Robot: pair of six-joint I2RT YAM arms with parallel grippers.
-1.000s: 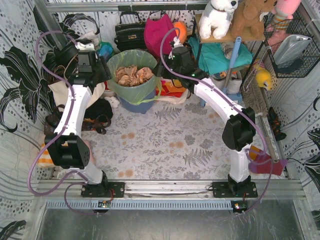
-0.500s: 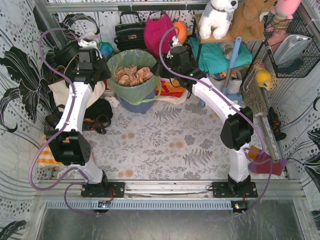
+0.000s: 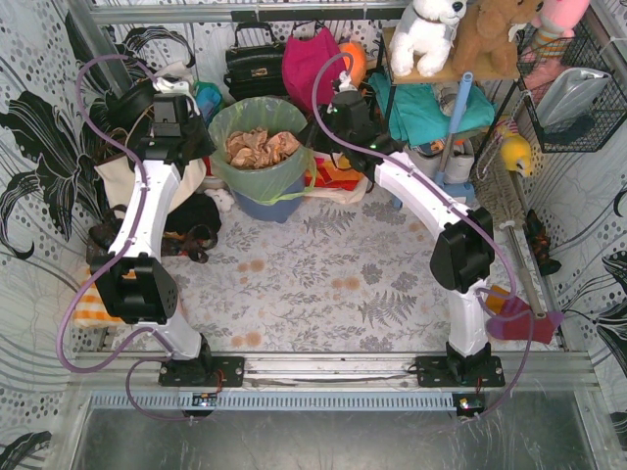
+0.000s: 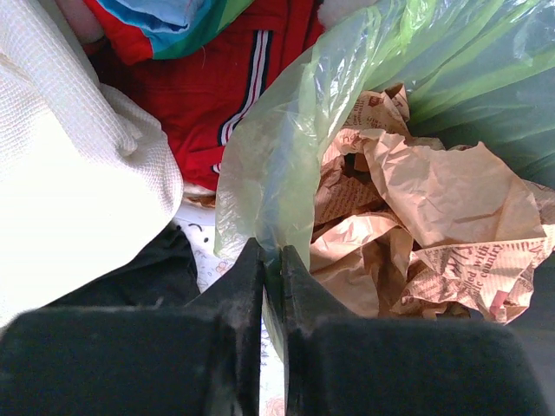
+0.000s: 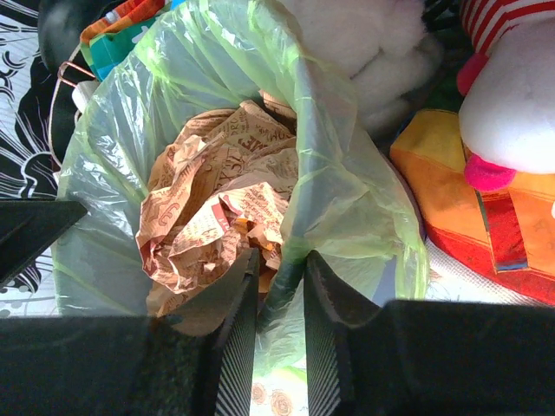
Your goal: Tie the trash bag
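Translucent green trash bag (image 4: 260,165) film, crinkled, tight in jaws of left gripper (image 4: 271,256) and right gripper (image 5: 282,264).

Place: I am looking into a robot test cell dressed up as a cluttered home corner.
Rig: an aluminium rail (image 3: 333,367) is carrying both arm bases (image 3: 201,372) along the near edge.
Walls: black-and-white printed sheets (image 3: 39,196) are hanging on all sides.
Surface: a fern-print cloth (image 3: 323,284) is covering the table.
Household clutter: a black handbag (image 3: 255,64), a white plush dog (image 3: 428,34), a brown teddy (image 3: 490,34) and a wire basket (image 3: 578,93) are crowding the back.
Bin: a trash bag (image 3: 260,147) is lining a blue-grey bin (image 3: 263,208).
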